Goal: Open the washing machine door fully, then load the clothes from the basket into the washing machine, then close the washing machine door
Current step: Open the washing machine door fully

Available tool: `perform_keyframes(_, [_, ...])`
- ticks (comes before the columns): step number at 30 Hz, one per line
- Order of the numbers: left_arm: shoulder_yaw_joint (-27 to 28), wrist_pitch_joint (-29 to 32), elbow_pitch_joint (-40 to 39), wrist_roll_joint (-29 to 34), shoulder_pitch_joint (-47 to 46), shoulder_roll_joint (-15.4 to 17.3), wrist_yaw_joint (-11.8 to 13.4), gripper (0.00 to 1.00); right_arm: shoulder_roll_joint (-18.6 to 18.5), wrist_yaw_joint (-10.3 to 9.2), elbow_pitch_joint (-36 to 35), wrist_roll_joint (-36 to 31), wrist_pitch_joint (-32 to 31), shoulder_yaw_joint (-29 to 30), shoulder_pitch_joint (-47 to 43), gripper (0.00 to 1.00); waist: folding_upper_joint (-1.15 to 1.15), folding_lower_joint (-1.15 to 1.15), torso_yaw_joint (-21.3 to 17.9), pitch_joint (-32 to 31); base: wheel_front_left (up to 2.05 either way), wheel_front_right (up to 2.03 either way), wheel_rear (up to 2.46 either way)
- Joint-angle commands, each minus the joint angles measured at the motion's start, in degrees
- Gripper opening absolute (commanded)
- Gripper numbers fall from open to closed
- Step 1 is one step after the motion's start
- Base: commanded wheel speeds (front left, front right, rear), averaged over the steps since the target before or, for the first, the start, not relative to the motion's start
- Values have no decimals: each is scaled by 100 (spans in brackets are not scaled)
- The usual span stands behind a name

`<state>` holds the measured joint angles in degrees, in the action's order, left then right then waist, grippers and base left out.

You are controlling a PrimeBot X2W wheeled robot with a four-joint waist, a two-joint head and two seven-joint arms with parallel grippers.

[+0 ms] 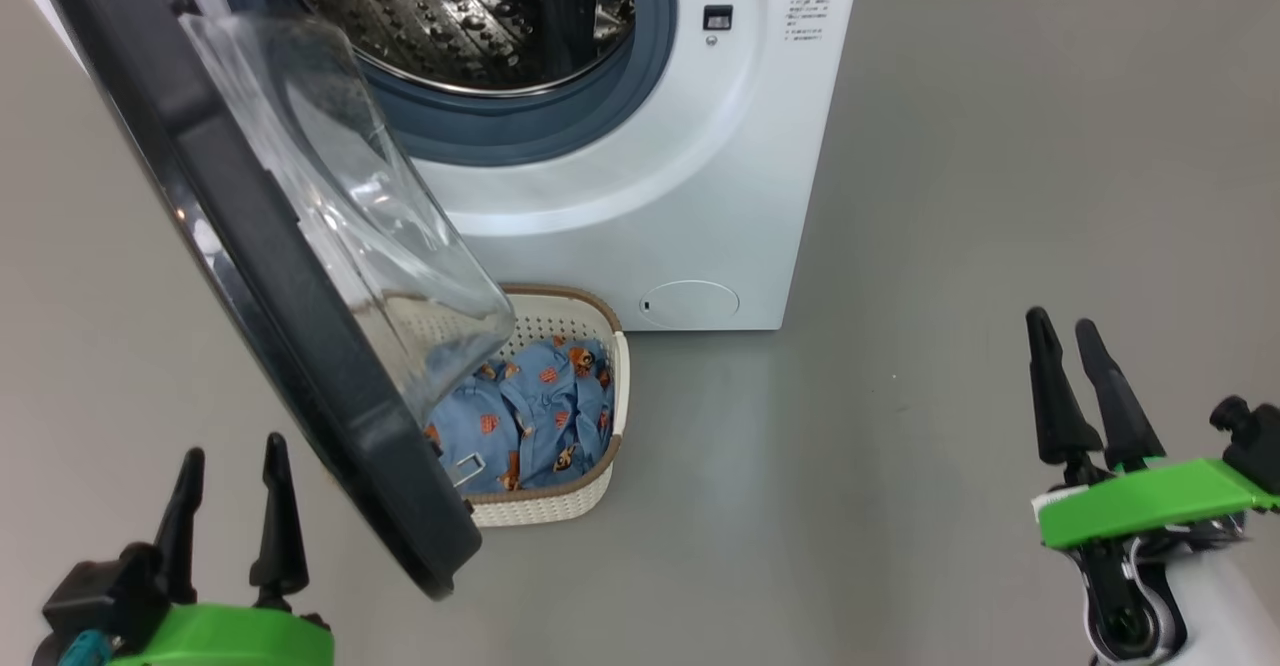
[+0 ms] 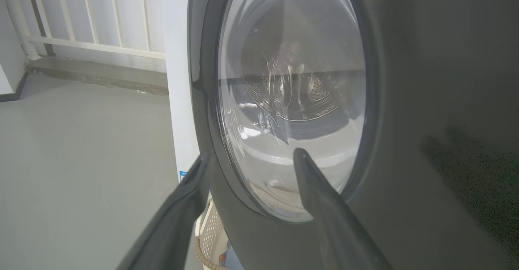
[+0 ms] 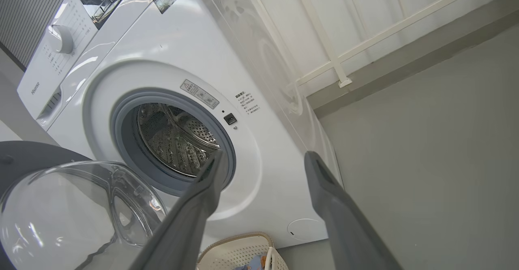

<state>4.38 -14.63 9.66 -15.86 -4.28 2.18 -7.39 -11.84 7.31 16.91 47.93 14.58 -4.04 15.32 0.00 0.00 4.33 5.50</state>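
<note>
The washing machine stands at top centre, its steel drum showing inside the grey-blue gasket. The washing machine door hangs swung out to the left, its glass bowl overhanging the basket. The basket sits on the floor against the machine's front, with the clothes heaped inside. My left gripper is open at lower left, just outside the door; its wrist view faces the door's outer glass. My right gripper is open at lower right, well clear of the machine.
Grey floor stretches right of the machine. A small round white flap sits low on the front. A white railing on a concrete ledge runs behind, also seen past the machine's side. The control knob is on the top panel.
</note>
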Motion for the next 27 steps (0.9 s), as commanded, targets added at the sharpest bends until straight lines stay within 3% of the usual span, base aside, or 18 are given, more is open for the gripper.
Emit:
perform_keyframes(1, [217, -37, -185, 31, 15, 84, -10, 100, -23, 18, -279, -334, 41, -30, -130, 100, 0, 0, -31, -33, 0, 0, 0])
perform_keyframes(9, [285, -37, -261, 93, 224, 75, -10, 100, 100, 18, -780, -1533, 41, 374, -792, 100, 0, 0, -77, -146, 0, 0, 0])
perform_keyframes(17, [318, -37, -348, 154, 383, 71, -10, 100, 62, 18, -1101, -2702, 41, 380, -1165, 100, 0, 0, -82, -249, 0, 0, 0])
perform_keyframes(27, [289, -37, -421, 185, 574, 71, 0, 100, 194, 18, -1317, -3590, 41, 475, -1434, 100, 0, 0, -12, -291, 0, 0, 0])
